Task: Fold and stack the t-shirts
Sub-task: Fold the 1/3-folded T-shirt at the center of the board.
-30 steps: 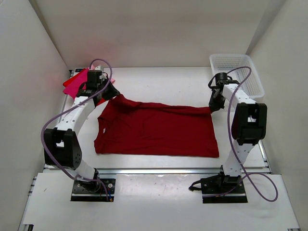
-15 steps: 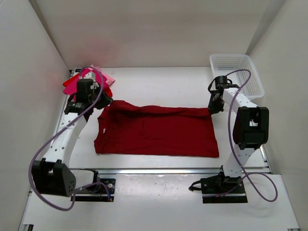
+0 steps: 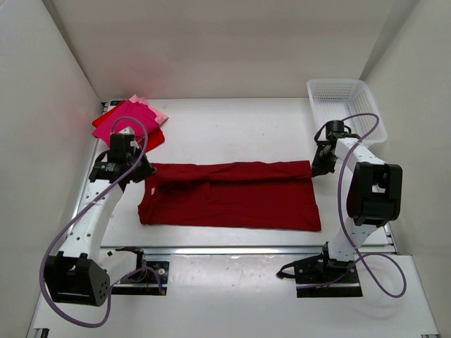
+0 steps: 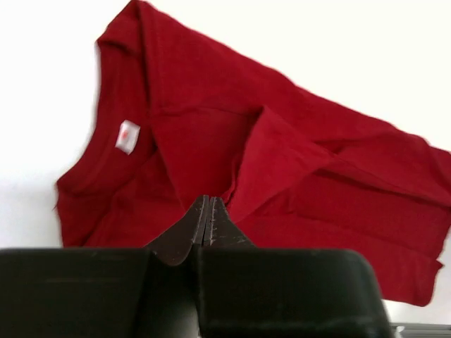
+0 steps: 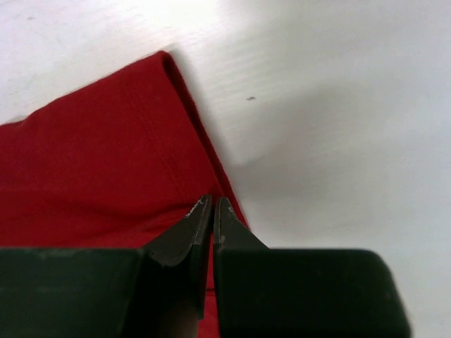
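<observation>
1. The dark red t-shirt [image 3: 232, 201] lies centre frame; its upper edge now sits lower than a second ago.
2. The left gripper [image 3: 144, 171] and right gripper [image 3: 315, 167], jaws pressed together, pinch that edge.
3. Judgement: fold under way.

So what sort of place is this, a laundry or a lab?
Most likely a robotics lab test cell, not a laundry: a left arm and right arm bolted at the edge of a white-walled table, one dark red t-shirt spread between them, and a stack of folded shirts in the far corner.
</observation>
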Controlling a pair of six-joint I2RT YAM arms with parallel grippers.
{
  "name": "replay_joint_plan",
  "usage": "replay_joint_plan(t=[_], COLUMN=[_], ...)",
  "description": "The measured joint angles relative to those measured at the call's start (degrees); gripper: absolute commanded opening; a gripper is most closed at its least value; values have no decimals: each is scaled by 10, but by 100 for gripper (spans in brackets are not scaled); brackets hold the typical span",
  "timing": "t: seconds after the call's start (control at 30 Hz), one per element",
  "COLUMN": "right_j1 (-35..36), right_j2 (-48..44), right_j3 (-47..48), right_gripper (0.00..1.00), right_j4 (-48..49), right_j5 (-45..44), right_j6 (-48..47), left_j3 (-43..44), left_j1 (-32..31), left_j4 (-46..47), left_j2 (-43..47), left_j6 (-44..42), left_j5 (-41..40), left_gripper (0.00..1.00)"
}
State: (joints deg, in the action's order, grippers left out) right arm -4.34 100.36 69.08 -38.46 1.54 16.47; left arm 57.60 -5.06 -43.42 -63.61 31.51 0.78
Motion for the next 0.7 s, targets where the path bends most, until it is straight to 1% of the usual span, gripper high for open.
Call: replay_joint_plan(t=[0.17, 0.33, 0.6, 0.7], right_j1=[-10, -10, -5, -3], right_j2=[-6, -8, -34, -41], right_j3=[-18, -24, -41, -61], right_gripper=[0, 0, 0, 1], right_j4=[5, 4, 9, 13], right_j5=[5, 5, 2, 0], right_j6=[0, 0, 0, 1], left_j3=[-11, -45, -82, -107], left_j1=[-5, -7, -9, -11], left_j4=[-29, -50, -70, -72], left_j2=[17, 42, 46, 47], left_j6=[-2, 5, 17, 23], left_j5=[-14, -14, -19, -19], left_gripper=[0, 0, 0, 4])
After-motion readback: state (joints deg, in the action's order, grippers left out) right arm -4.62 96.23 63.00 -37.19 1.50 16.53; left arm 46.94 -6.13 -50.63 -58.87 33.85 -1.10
